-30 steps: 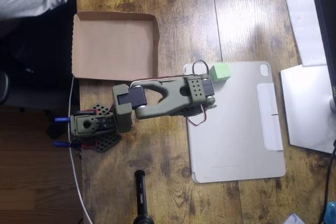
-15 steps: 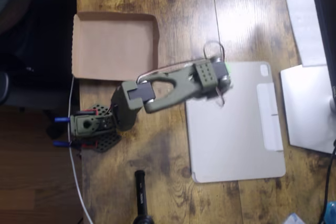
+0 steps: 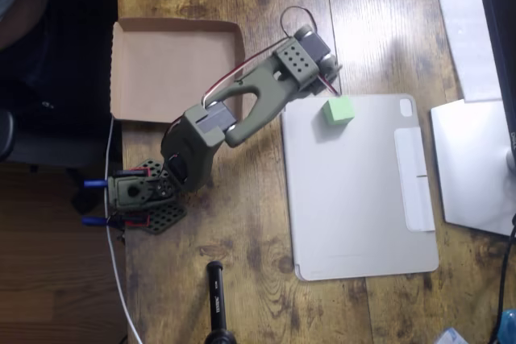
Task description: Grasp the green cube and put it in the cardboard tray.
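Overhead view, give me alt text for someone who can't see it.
A green cube sits on a grey tablet cover, beside the olive robot arm's gripper head. An empty cardboard tray lies to the left on the wooden table.

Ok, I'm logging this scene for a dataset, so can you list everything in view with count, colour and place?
cube: one, light green, on the top left corner of the tablet cover.
tray: one, brown cardboard, upper left of the table.
tablet cover: one, grey, flat, right of centre.
table: one, dark wood, under everything.
black cylinder: one, bottom edge.
white sheets: several, right side.
cable: one, white, along the table's left edge.
arm: one, olive green, base at lower left, reaching up right.
gripper: above and left of the cube, apart from it.
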